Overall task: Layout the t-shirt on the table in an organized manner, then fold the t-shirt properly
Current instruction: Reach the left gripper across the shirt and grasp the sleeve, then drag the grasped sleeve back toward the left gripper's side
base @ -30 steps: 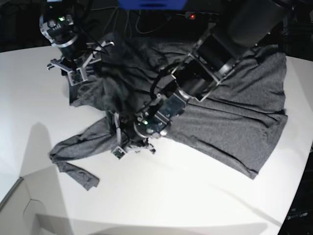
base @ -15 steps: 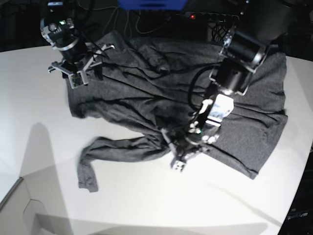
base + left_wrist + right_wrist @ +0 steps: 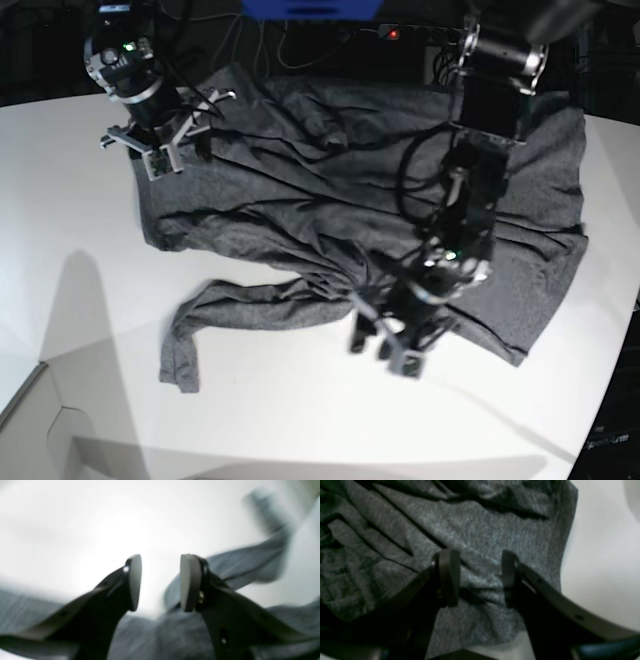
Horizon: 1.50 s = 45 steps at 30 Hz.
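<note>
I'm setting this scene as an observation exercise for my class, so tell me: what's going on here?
A two-armed robot is spreading a dark-grey t-shirt on a white table. The shirt lies wrinkled and only partly flattened, one sleeve trailing toward the near edge. The left gripper hangs open over the shirt's near edge, holding nothing. The right gripper sits open above the far corner, gripping nothing. No fold is made yet.

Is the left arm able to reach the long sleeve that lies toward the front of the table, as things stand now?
Probably yes. The left gripper hangs open beside the sleeve of the t-shirt, and only bare table lies between them. The right gripper is far away.
</note>
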Available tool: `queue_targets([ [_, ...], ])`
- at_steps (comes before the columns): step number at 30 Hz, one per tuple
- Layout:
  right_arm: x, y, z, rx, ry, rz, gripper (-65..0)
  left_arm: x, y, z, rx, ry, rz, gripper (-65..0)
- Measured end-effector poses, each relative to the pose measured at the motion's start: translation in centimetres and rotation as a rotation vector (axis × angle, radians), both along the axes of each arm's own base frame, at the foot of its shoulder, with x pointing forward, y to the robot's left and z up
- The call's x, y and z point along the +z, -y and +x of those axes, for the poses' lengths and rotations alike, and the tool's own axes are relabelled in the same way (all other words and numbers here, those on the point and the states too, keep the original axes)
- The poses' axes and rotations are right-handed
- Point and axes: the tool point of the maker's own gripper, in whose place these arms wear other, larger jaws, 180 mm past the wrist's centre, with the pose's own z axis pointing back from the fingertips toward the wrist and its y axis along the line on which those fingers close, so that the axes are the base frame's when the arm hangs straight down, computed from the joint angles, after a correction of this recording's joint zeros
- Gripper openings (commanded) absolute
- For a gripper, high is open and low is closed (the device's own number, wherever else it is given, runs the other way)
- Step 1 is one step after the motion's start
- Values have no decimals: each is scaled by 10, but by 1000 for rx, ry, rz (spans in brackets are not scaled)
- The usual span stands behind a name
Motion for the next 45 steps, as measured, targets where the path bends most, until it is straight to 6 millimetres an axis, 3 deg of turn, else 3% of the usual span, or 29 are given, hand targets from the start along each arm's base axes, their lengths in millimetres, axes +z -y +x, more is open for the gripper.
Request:
queue_targets([
  [3, 0, -8, -1, 12, -1, 19, -377, 13, 70, 5, -148, 16, -1, -403],
  [6, -1, -9, -2, 18, -5, 17, -377, -3, 128, 5, -261, -48, 46, -403],
  [8, -2, -11, -4, 23, -8, 19, -377, -25, 148, 6, -279, -127, 73, -403],
  [9, -2, -11, -4, 24, -9, 17, -377, -37, 149, 11, -256, -170, 92, -403],
  [11, -3, -11, -6, 23, -14, 18, -377, -59, 133, 26, -214, -208, 124, -403],
  [14, -3, -10, -6, 24, -18, 12, -377, -83, 80, 51, -86, -179, 166, -403],
  [16, -4, -12, -7, 17, -19, 21, -377, -95, 64, 52, -45, -171, 174, -403],
  [20, -6, -15, -10, 14, -30, 30, -377, -114, 73, 38, -71, -212, 167, -403],
  [27, -4, -16, -7, 10, -19, 37, -377, -118, 80, 31, -136, -167, 247, -403],
  [30, -4, -18, -7, 13, -20, 40, -377, -120, 68, 33, -150, -143, 274, -403],
  [36, -4, -15, -7, 9, -21, 34, -377, -120, -14, 53, -20, -140, 310, -403],
  [41, -4, -17, -7, 11, -18, 38, -377, -117, -89, 64, 260, -221, 136, -403],
  [45, -4, -16, -7, 12, -20, 36, -377, -115, -116, 66, 396, -244, 2, -403],
])
